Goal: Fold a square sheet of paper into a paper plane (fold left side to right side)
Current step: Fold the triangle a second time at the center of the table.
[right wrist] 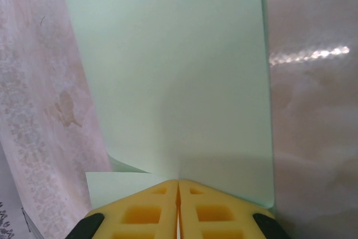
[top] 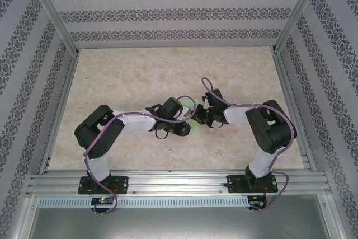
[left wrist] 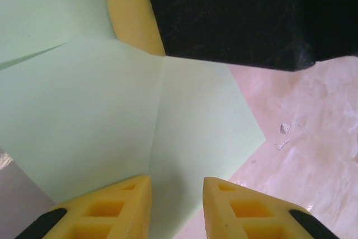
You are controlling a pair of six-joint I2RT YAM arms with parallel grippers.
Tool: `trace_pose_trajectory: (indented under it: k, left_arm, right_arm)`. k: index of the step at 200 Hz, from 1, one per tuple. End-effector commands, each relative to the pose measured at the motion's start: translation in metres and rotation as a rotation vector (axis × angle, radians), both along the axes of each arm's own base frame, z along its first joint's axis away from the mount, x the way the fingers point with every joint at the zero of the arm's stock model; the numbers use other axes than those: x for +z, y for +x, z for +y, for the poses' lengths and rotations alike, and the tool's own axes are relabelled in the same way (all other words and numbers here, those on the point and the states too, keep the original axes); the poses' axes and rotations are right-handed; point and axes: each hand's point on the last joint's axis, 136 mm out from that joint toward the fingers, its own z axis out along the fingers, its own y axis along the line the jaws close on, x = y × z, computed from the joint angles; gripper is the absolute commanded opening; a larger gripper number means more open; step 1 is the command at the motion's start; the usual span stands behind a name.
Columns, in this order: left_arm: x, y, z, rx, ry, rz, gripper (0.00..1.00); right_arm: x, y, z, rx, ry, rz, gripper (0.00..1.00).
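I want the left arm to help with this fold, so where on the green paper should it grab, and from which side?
Likely the free corner of the square sheet of paper, pointing out over bare table. Come in from that open side with the fingers of the left gripper: the right gripper pinches the far edge.

The left arm [top: 134, 120] and right arm [top: 249, 110] bend inward to the square sheet of paper [left wrist: 84, 116]. The left claw [left wrist: 176, 186] hangs over it with fingers parted. The right claw [right wrist: 178, 183] pinches its edge (fingers pressed together).
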Motion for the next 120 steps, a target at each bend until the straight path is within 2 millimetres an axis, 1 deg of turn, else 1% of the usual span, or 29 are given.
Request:
trace_pose_trajectory:
  k: [1, 21, 66, 120]
  left_arm:
    - [-0.011, -0.004, 0.004, -0.006, 0.047, 0.003, 0.32]
    - [-0.01, -0.004, 0.003, -0.009, 0.035, 0.006, 0.32]
    - [-0.012, -0.013, 0.0, -0.033, 0.022, 0.018, 0.32]
    - [-0.024, -0.026, 0.013, -0.016, 0.049, 0.045, 0.29]
  right_arm:
    - [-0.037, -0.028, -0.02, 0.0, -0.136, 0.119, 0.1]
    - [-0.037, -0.027, -0.02, 0.002, -0.138, 0.118, 0.1]
    - [-0.036, -0.027, -0.02, 0.004, -0.138, 0.118, 0.1]
    - [-0.036, -0.026, -0.021, 0.004, -0.143, 0.119, 0.1]
